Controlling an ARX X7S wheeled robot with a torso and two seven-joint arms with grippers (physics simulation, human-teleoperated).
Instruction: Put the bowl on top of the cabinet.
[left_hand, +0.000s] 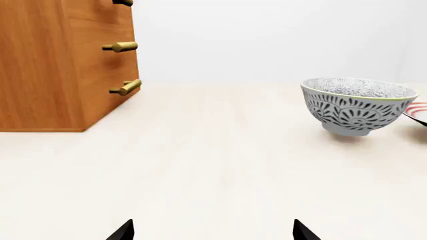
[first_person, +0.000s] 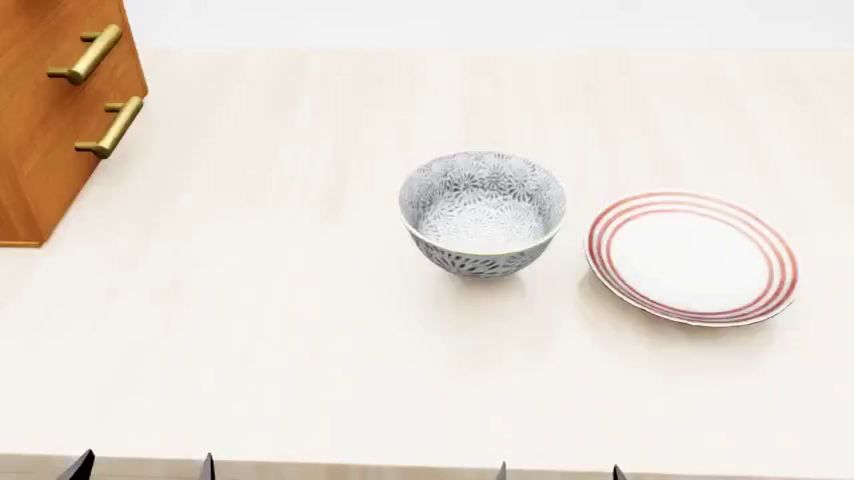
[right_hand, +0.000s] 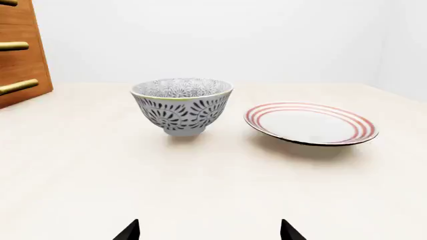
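Note:
The bowl, deep and white with a grey-black floral pattern, stands upright in the middle of the pale table; it also shows as the bowl and the bowl. The orange-brown cabinet with brass bar handles stands at the far left, also seen as the cabinet and the cabinet. Its top is out of view. My left gripper and right gripper sit at the table's near edge, both open and holding nothing, well short of the bowl. Only the dark fingertips and fingertips show in the wrist views.
A flat white plate with red rings lies just right of the bowl, also visible as the plate. The pale table stretches between the grippers and the bowl. A plain white wall stands behind.

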